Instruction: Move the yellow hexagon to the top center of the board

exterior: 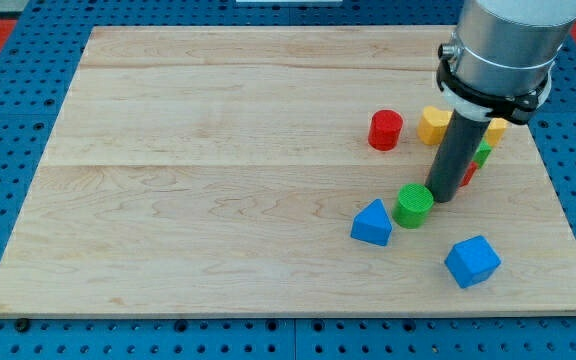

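Note:
A yellow heart lies at the view's right, just left of my rod, to the right of a red cylinder. My tip rests on the board right beside a green cylinder, on its right, and below the yellow heart. Another yellow block, a green block and a red block peek out from behind the rod on its right; their shapes are hidden.
A blue triangular block lies just left of the green cylinder. A blue block lies near the view's bottom right. The wooden board sits on a blue pegboard table.

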